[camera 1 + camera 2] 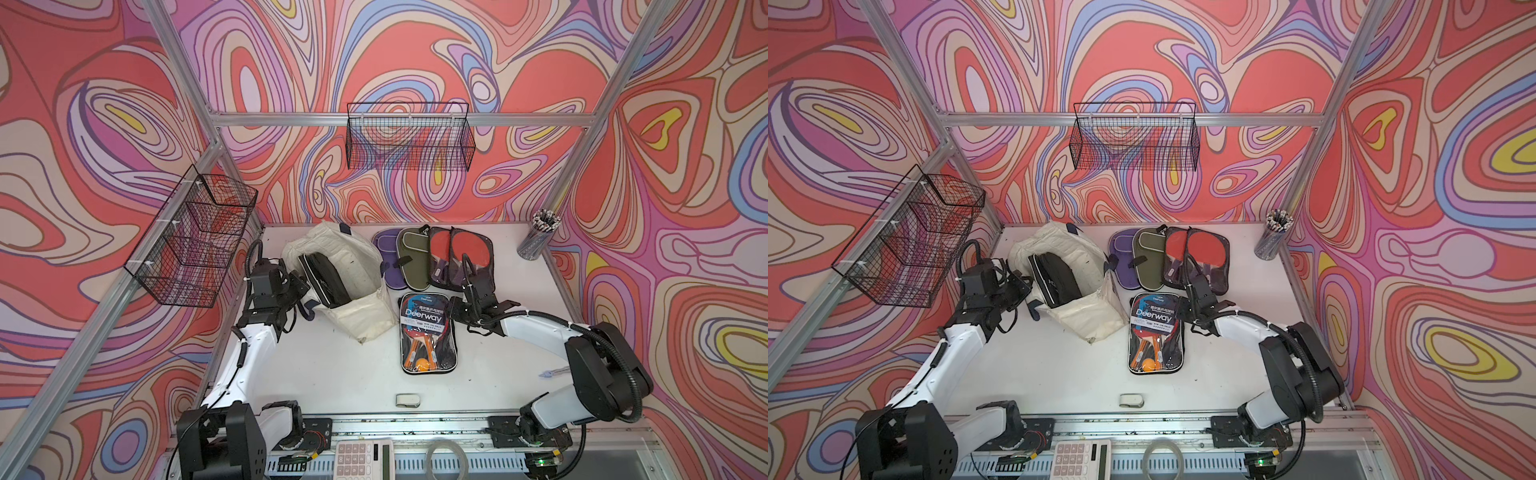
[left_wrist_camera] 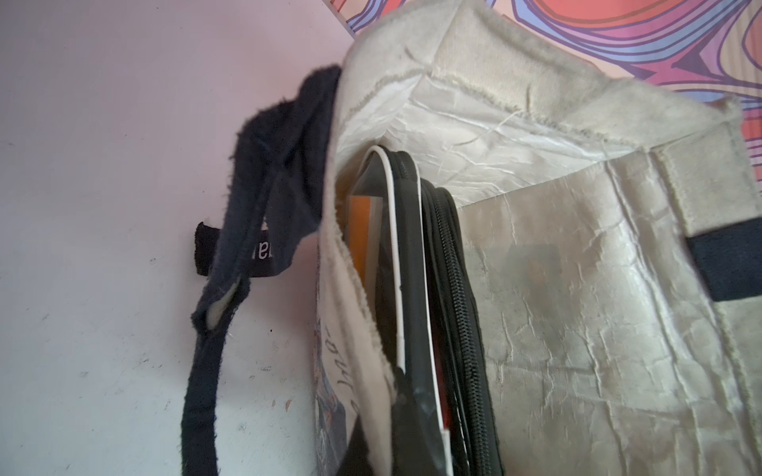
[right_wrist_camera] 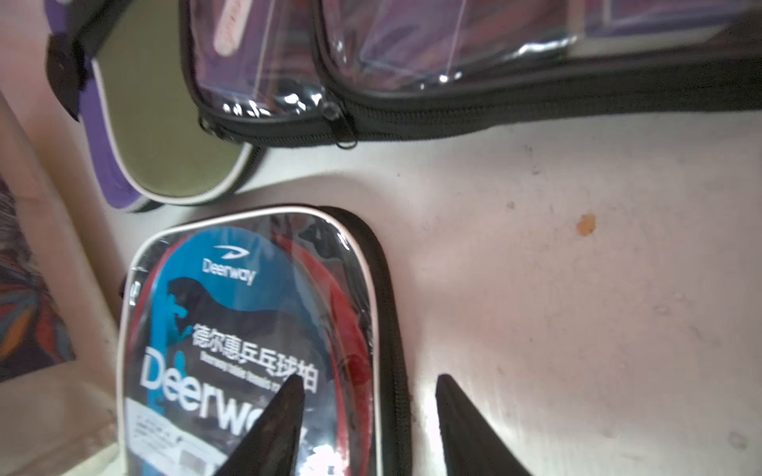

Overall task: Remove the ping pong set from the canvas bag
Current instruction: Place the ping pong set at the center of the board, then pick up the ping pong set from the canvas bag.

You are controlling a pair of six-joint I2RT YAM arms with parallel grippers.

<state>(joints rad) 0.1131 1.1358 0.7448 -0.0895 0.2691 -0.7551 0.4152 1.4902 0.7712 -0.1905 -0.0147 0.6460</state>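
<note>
The cream canvas bag (image 1: 357, 316) lies open on the table in both top views, its navy strap (image 2: 264, 173) hanging beside the mouth. A black zipped ping pong set (image 1: 326, 278) stands inside it (image 2: 449, 288). My left gripper (image 1: 301, 286) is at the bag's left rim and shut on the cloth edge; its fingertips show at the bottom of the left wrist view. A Deerway ping pong set (image 1: 428, 332) lies flat right of the bag. My right gripper (image 3: 369, 395) is open, straddling that set's top right edge (image 1: 452, 311).
Several more paddle cases lie along the back: purple (image 1: 384, 257), olive (image 1: 411, 257) and clear ones with red paddles (image 1: 469, 253). A pencil cup (image 1: 540, 237) stands back right. Wire baskets (image 1: 409, 141) hang on the frame. A calculator (image 1: 363, 459) sits at the front.
</note>
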